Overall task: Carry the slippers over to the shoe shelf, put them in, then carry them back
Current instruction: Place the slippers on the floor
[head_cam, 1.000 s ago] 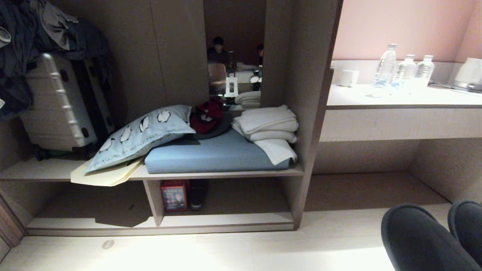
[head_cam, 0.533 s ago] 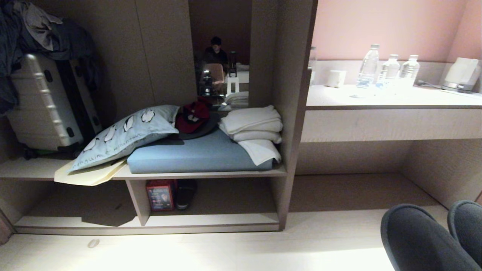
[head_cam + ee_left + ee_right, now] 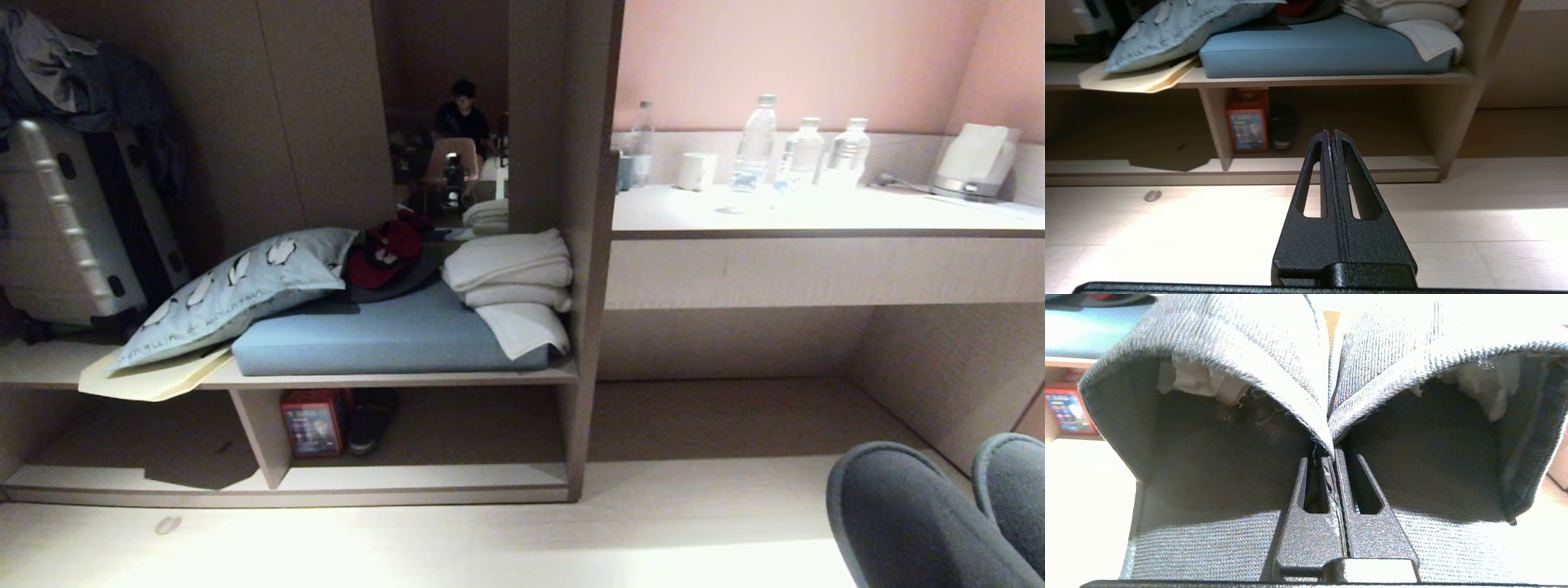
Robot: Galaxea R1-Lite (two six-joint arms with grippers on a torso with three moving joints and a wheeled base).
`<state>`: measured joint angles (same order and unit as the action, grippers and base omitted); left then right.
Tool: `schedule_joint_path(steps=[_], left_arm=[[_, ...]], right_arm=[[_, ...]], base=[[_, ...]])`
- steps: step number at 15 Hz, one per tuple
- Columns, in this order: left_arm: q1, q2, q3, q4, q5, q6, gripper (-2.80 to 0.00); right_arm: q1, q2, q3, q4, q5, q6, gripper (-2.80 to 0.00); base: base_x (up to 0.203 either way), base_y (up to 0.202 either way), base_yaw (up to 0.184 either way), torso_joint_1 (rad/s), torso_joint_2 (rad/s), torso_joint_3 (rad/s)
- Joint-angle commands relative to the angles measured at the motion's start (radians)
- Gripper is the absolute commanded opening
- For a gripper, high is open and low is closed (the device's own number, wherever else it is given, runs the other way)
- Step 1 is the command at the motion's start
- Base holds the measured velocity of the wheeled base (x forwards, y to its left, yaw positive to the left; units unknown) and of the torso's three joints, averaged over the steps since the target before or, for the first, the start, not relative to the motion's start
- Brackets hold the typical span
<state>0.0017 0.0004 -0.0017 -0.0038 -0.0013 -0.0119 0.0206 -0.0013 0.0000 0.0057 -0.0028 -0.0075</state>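
1. The slippers [image 3: 939, 514] hang side by side at the near right, over the pale floor [image 3: 490, 547], well right of the shoe shelf [image 3: 424, 478].
2. The shoe shelf, far left, holds a red box [image 3: 312, 422] and a dark shoe [image 3: 369, 420] beside its divider.
3. The right gripper [image 3: 1331, 457] pinches both slippers' inner edges together.
4. The left gripper [image 3: 1329, 132] is closed, empty, above the floor.
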Motion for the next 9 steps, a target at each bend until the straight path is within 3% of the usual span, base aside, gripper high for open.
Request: schedule_joint_path(steps=[1, 9], left_arm=[[0.001, 0.0, 0.0, -0.001, 0.0, 0.0, -2.8], [0.001, 0.0, 0.0, -0.001, 0.0, 0.0, -2.8]], right_arm=[[-0.001, 0.001, 0.0, 0.0, 0.0, 0.0, -2.8], [-0.001, 0.001, 0.0, 0.0, 0.0, 0.0, -2.8]], base=[[0.0, -0.197, 0.005, 0.003, 0.01, 0.007], [0.0, -0.195, 0.003, 0.003, 0.0, 0.002]])
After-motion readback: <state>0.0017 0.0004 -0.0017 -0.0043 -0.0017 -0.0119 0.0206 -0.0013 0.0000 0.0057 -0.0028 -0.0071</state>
